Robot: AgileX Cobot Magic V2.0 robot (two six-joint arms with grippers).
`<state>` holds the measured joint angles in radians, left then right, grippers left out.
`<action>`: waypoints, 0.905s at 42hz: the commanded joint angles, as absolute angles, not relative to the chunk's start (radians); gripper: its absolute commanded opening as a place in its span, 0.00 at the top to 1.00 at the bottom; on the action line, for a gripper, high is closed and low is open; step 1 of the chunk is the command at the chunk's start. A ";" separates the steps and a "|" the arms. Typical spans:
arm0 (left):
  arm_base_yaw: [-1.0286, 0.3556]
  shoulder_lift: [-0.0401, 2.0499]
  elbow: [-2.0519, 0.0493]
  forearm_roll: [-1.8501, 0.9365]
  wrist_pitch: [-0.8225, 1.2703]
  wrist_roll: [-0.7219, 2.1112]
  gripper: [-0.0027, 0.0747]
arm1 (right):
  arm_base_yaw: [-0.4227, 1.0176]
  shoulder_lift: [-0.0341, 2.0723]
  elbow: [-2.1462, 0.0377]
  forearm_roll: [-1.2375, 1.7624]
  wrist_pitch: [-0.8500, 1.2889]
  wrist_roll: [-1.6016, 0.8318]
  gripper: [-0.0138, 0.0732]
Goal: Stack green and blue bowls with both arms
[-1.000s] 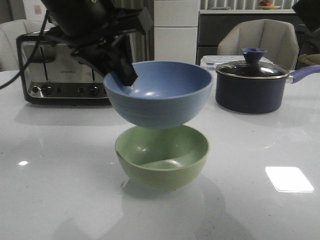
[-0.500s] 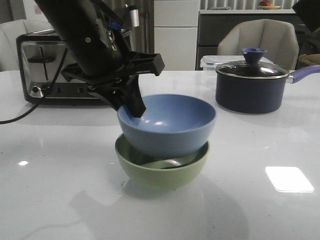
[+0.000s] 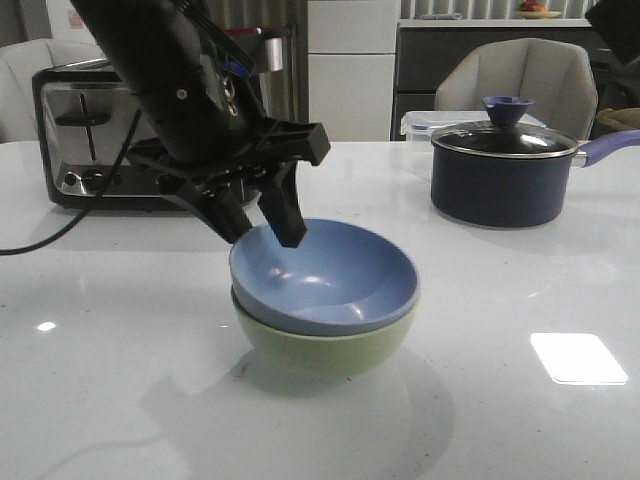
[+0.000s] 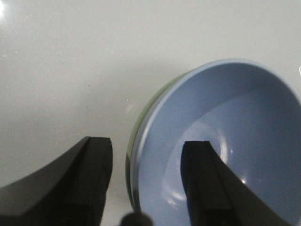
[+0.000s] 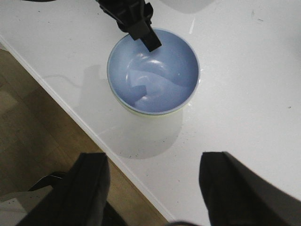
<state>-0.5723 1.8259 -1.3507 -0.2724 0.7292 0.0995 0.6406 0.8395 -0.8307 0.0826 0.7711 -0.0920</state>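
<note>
A dusty blue bowl sits nested inside a pale green bowl near the middle of the white table, its rim tilted slightly above the green one's. The left gripper straddles the blue bowl's rim on the side toward the toaster, one finger inside and one outside, jaws spread apart and gripping nothing. The right gripper hangs high above the table's edge with its fingers wide apart and empty, while a navy saucepan stands toward the far right edge.
</note>
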 commanded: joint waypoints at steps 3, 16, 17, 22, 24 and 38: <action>-0.582 1.655 -1.388 -0.233 0.725 0.102 0.43 | 0.642 0.838 -0.857 0.046 0.708 -0.091 0.24; -0.582 1.320 -1.266 -0.051 0.761 0.102 0.43 | 0.617 0.789 -0.855 -0.057 0.762 0.048 0.24; -0.582 1.302 -1.246 -0.048 0.758 0.102 0.43 | 0.613 0.782 -0.851 -0.060 0.765 0.048 0.24; -0.582 1.146 -1.132 -0.030 0.746 0.102 0.43 | 0.604 0.740 -0.822 -0.066 0.769 0.048 0.24; -0.582 1.087 -1.087 -0.030 0.746 0.102 0.43 | 0.604 0.721 -0.806 -0.066 0.768 0.048 0.24; -0.582 0.762 -0.809 -0.030 0.744 0.102 0.47 | 0.604 0.601 -0.681 -0.066 0.780 0.044 0.24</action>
<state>-0.5723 0.8273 -0.8310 -0.0274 0.8043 0.0995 0.6120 0.6177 -0.6742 -0.0471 0.8403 0.0447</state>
